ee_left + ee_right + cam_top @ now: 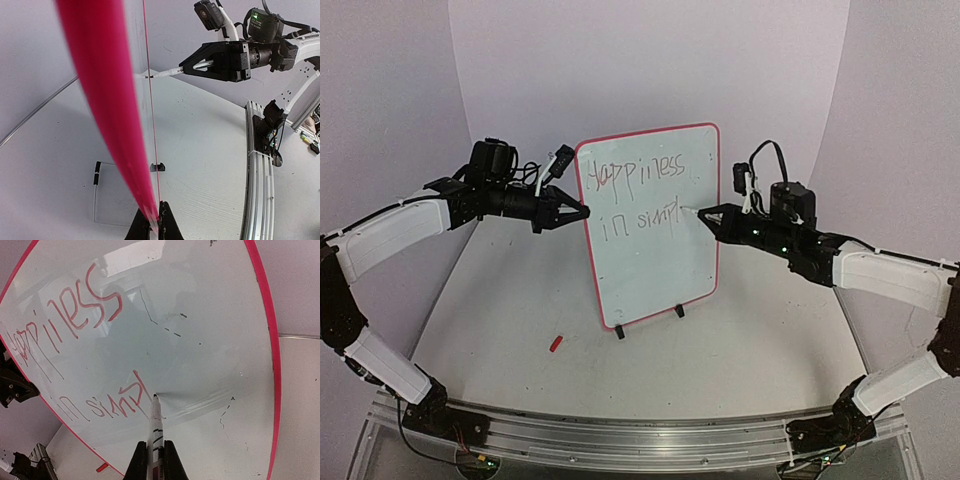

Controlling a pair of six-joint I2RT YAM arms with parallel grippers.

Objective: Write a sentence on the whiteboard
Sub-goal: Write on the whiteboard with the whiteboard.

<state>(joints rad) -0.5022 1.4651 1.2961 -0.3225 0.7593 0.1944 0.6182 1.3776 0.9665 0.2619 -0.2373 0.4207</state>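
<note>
The whiteboard (655, 270) stands upright on its wire stand at mid table; it also fills the right wrist view (215, 340). The sentence (632, 172) reads "happiness" above "in simpl" (640, 222); in the right wrist view its strokes (95, 300) look red. My left gripper (582, 212) is shut on the board's left red rim (107, 100), jaws pinching the edge. My right gripper (705, 213) is shut on a slim white marker pen (156, 427), whose tip touches the board just right of the last stroke.
A small red marker cap (556, 343) lies on the table left of the board's black clips (620, 332). The curved white backdrop rises behind. A metal rail (620, 440) with both arm bases runs along the near edge.
</note>
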